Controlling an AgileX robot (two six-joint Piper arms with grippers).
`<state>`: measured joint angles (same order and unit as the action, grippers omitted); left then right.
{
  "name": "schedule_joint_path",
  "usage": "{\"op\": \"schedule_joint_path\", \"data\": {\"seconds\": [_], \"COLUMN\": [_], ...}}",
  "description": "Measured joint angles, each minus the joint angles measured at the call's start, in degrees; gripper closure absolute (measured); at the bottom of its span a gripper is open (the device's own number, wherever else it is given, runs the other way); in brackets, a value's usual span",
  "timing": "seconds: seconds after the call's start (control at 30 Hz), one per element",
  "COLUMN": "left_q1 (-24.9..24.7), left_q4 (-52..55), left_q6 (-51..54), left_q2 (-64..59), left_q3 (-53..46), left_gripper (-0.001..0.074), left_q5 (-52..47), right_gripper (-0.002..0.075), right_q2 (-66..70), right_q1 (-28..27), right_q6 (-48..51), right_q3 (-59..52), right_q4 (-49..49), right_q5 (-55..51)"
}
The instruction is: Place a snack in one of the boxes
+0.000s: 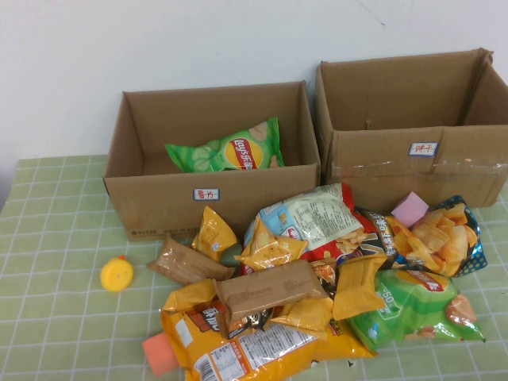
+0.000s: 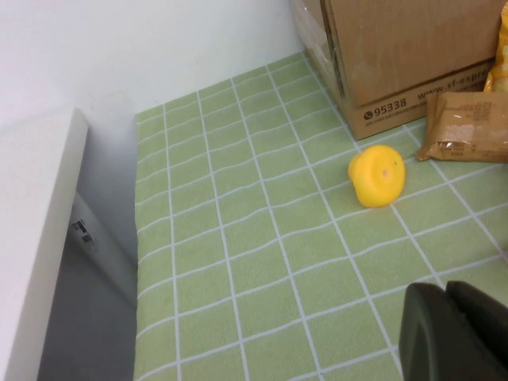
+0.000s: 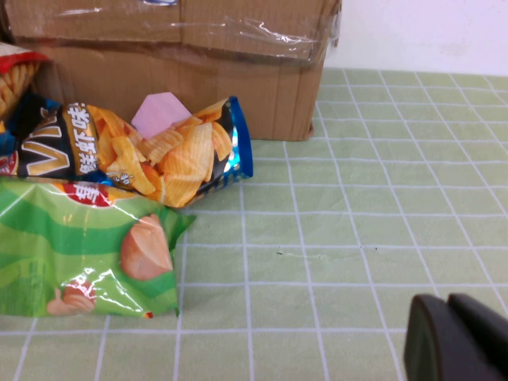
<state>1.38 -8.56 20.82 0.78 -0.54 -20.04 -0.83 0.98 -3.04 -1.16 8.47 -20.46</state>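
Left end effector (image 2: pixel 456 333) and right end effector (image 3: pixel 460 337): neither appears in the high view. Snack (image 1: pixel 226 148), a green Lay's bag, leans propped up inside the lower cardboard box (image 1: pixel 159 202), against the box's far wall; open floor remains on the left inside it. Taller box (image 1: pixel 381 171) stands just beside it on the right, taped along its front. Before both boxes a heap of packets crowds the surface (image 1: pixel 55 238): a brown wrapped bar (image 1: pixel 274 287) on top, a large orange bag (image 1: pixel 254 345) at the near edge, a green bag with pink food pictured (image 1: pixel 413 309) at right. A yellow cap (image 1: pixel 117 274) lies alone at left, well apart from the heap, with bare green grid cloth all about it.

Left wrist view: left end effector shows only as a dark body at the frame corner; whether its fingers are apart cannot be told, and nothing is seen in it. The yellow cap lies near the lower box's corner. A brown packet (image 2: pixel 468 127) lies beside it. The cloth's edge meets a white wall and a white ledge.

Right wrist view: right end effector is likewise a dark corner shape, opening not discernible, nothing seen held. Open cloth stretches beyond the green bag and the taller box's corner.
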Motion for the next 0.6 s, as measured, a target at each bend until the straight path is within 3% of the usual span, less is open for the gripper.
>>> {"op": "schedule_joint_path", "data": {"seconds": [0.6], "left_q1": [0.0], "left_q4": [-0.54], "left_q6": [0.0], "left_q2": [0.0], "left_q3": [-0.09], "left_gripper": [0.0736], "left_q5": [0.09], "right_gripper": [0.0728], "right_q2": [0.0], "right_q1": [0.0], "right_q6": [0.0], "right_q3": [0.0], "right_q4": [0.0], "right_q5": [0.0]}}
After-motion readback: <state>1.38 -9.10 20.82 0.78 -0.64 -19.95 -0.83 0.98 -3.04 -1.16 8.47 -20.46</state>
